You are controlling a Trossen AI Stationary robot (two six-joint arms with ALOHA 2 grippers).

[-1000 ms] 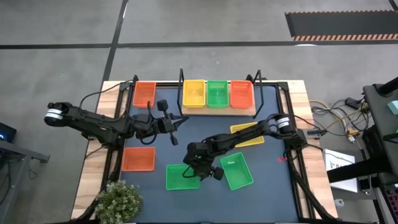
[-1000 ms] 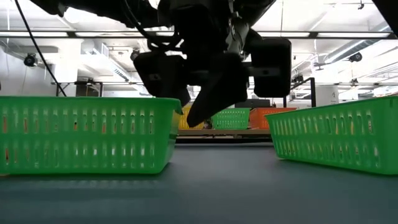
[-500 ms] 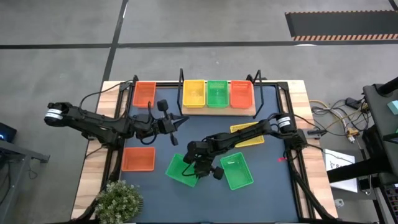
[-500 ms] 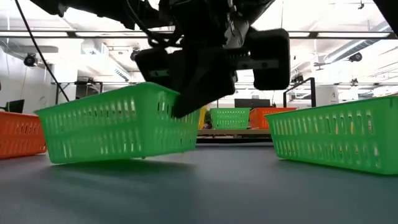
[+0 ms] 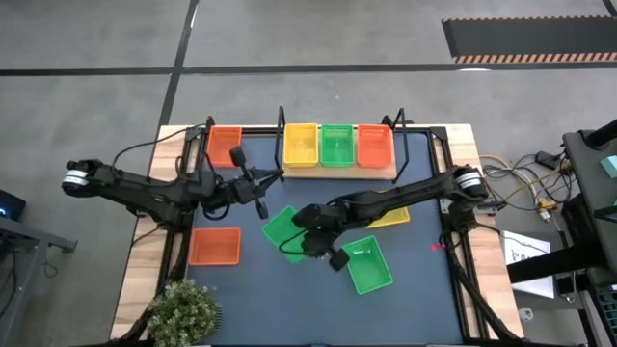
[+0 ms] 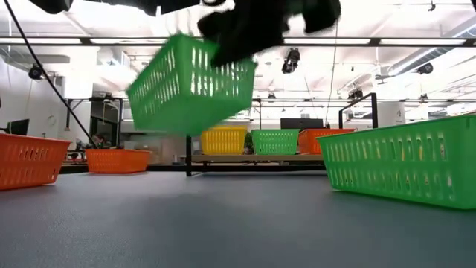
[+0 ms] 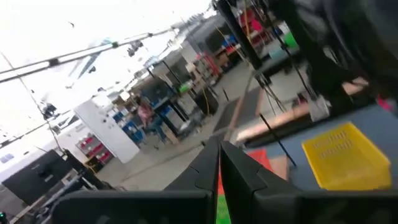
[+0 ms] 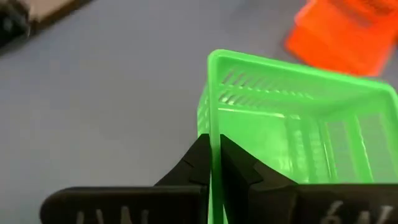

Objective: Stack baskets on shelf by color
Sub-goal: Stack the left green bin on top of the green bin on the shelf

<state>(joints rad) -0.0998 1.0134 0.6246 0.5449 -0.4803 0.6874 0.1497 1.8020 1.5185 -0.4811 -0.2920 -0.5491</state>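
Observation:
My right gripper [image 5: 299,239] is shut on a green basket [image 5: 281,229], which hangs tilted high above the blue table in the low view [image 6: 190,86]. A second green basket [image 5: 367,265] lies flat on the table to its right. The wooden shelf [image 5: 337,172] at the far edge carries a yellow [image 5: 300,145], a green [image 5: 335,145] and a red-orange basket [image 5: 374,146] side by side. A yellow basket [image 5: 388,212] lies partly under my right arm. My left gripper [image 5: 273,177] is shut on nothing and hovers left of the shelf. My right gripper pinches one wall of the green basket at its rim [image 8: 214,127], one finger inside [image 8: 239,169] and one outside. The basket is lifted clear of the table and tilted, its far end hanging lower than the held wall.
One red-orange basket [image 5: 224,145] lies at the table's far left, another [image 5: 214,247] at the near left. A potted plant [image 5: 183,308] stands at the near left corner. Black posts rise at the shelf's ends.
My right gripper has taken hold of the near green basket and gone up and toward the far edge with it. The basket lay flat on the table; first its held side rose, and now it is lifted clear, tipped and turned about.

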